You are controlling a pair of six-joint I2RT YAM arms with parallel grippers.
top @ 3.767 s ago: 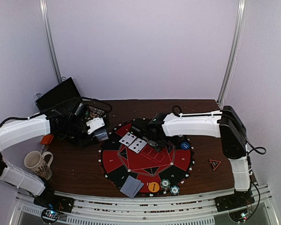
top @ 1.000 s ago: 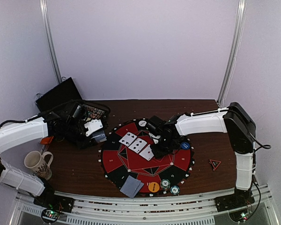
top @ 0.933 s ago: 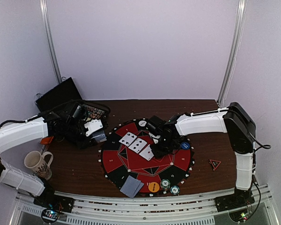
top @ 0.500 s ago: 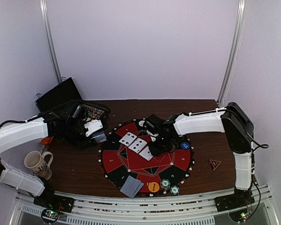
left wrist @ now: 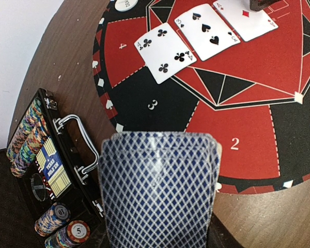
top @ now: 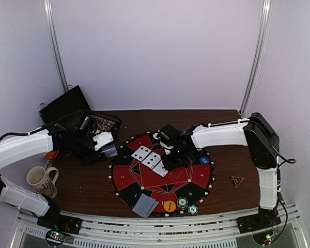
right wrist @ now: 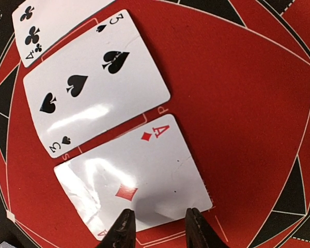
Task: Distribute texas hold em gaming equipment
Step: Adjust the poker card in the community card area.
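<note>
Right end effector (right wrist: 157,230): released, fingers parted, tips at the near edge of the ace of diamonds (right wrist: 134,181), a card not on the mat (right wrist: 237,103) 3.8 s ago. The ace lies flat and face up, last in a row with the three of spades (right wrist: 93,82) and four of clubs (right wrist: 46,23), long edges side by side, long axes running lower left to upper right in the right wrist view. Left end effector (top: 110,149): grasping the blue-backed deck (left wrist: 157,191) over the worktop (top: 88,181) at the mat's left edge

I read, per item:
- clubs card (left wrist: 165,51): "4"
- spades card (right wrist: 95,82): "3"
- diamonds card (right wrist: 134,183): "A"
- mat (left wrist: 258,77) segments: "4", "3", "2", "1"
- chip (left wrist: 77,231): "5"
</note>
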